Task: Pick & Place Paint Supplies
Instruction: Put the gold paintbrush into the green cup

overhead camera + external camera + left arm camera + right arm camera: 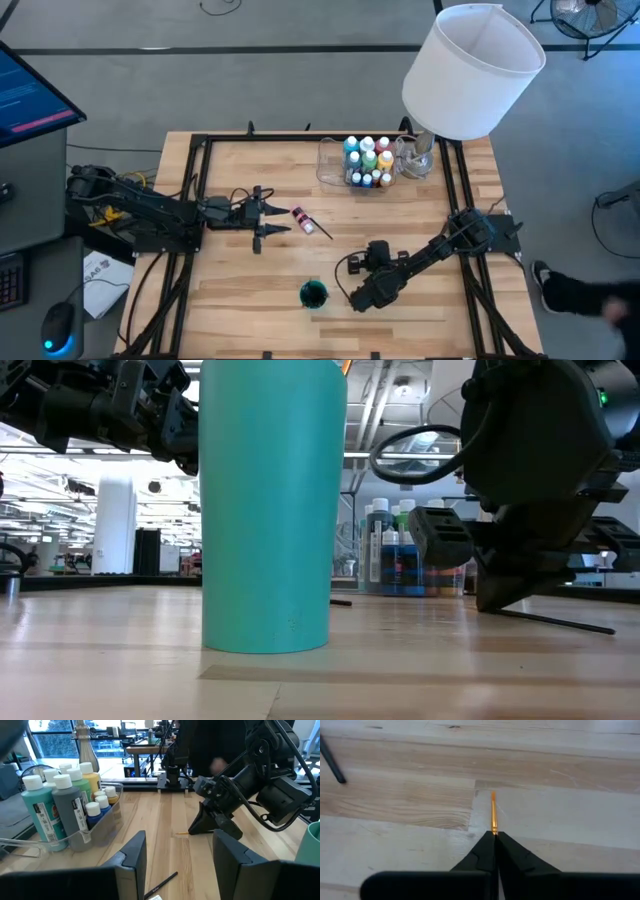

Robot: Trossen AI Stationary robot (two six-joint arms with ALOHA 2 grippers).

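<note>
My right gripper point(357, 300) is down at the table next to a teal cup point(313, 294), shut on a thin brush with an orange end point(493, 815). My left gripper point(283, 218) hovers open, its fingers pointing at a small pink bottle point(301, 217) that lies on its side on the table. A dark-handled brush point(321, 229) lies on the wood beside that bottle. Several white-capped paint bottles point(366, 158) and tinier ones stand upright in a clear tray point(330, 165) near the far edge. The left wrist view shows the bottles point(55, 807) and my right gripper point(202, 827). My right gripper pinches the thin brush between its two shut fingertips point(487, 847), just behind the orange end point(493, 826), which sticks out past them. The fingers slant down from above and lie along the brush. The dark handle point(560, 622) trails low over the table; whether it rests there does not show.
A big white lampshade point(472, 68) stands over the table's far right corner. The teal cup point(265, 510) stands upright near the near edge. Bare wood lies between the two arms and along the left side. A monitor point(30, 100) sits off the table's left.
</note>
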